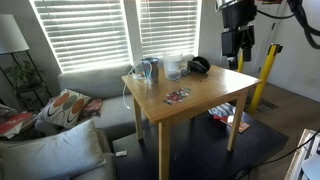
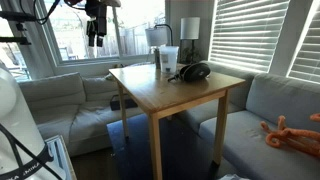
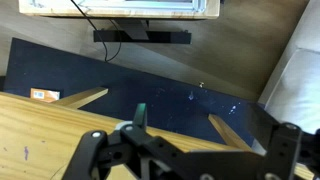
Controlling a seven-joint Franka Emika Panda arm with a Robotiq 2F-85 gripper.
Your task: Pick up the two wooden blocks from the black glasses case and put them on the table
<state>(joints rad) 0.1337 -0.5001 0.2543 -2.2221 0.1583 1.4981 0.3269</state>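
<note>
The jaws are held spread and empty, high beyond the worktop's (image 1: 205,95) edge. The black glasses case (image 1: 199,65) is set at the worktop's far edge. Its blocks cannot be made out; judged light, rigid, best pinched across flat sides.

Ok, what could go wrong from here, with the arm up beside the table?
The black glasses case sits close beside the clear containers, so the gripper might bump them coming down. The case lies near the table edge; a nudge could push it off. The blocks are too small to see here.
</note>
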